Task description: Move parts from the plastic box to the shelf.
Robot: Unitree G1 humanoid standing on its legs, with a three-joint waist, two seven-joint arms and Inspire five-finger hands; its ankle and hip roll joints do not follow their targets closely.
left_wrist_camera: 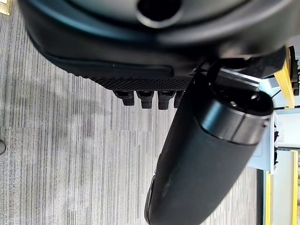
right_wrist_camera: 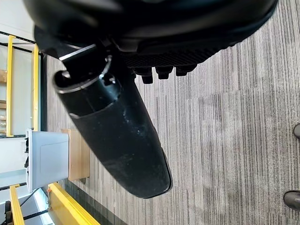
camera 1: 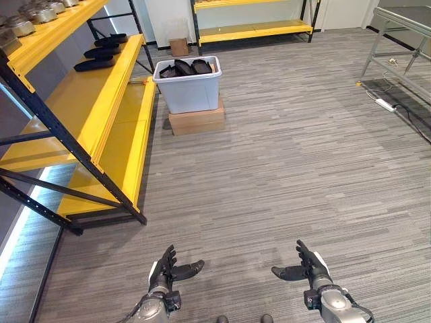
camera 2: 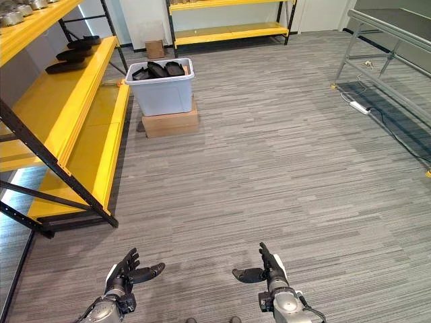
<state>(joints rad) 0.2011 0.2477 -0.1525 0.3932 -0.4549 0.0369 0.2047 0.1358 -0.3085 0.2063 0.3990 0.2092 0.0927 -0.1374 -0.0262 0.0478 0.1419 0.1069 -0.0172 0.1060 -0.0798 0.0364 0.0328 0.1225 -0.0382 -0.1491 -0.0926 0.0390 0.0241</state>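
Parts (three) on the shelf; left hand and right hand open, empty.

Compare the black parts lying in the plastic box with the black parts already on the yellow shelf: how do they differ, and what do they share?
The parts in the box are packed close together inside the pale plastic box, which stands on a cardboard carton on the floor. The parts on the shelf lie spread in a row on the bare yellow shelf, raised above the floor. Both sets are black, flat and alike in shape.
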